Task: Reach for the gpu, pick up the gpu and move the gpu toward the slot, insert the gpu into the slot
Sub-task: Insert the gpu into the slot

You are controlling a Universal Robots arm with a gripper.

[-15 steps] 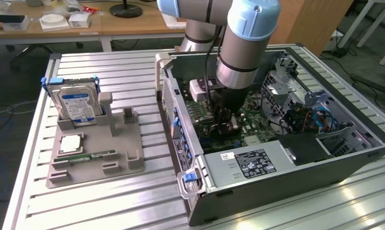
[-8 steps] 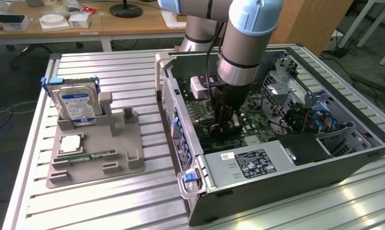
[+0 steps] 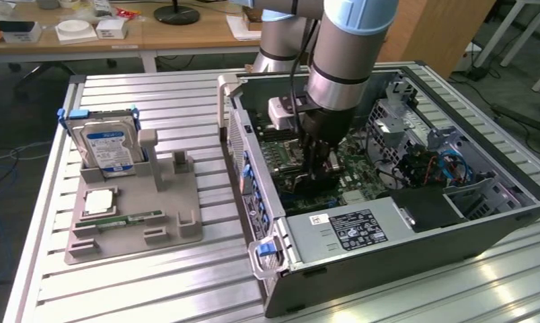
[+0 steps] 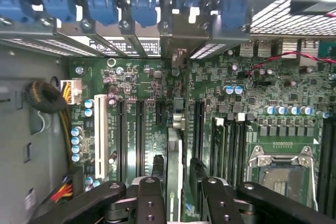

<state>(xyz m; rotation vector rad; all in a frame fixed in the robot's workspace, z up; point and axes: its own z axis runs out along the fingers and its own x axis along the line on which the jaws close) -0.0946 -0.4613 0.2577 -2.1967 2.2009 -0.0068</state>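
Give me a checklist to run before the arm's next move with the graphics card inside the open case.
1. Gripper inside the open grey computer case, above the green motherboard: ok.
2. Thin dark gpu card upright, edge-on at the gripper: ok.
3. The gpu pushed fully home: cannot tell.
4. Red and black wires apart from the gpu: ok.
5. Silver hard drive with blue-white label standing in the grey holder, outside the case: ok.

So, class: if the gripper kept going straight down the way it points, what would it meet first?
Most likely the gpu, standing edge-on between its jaws over the motherboard; depth is hard to judge, so contact may already exist.
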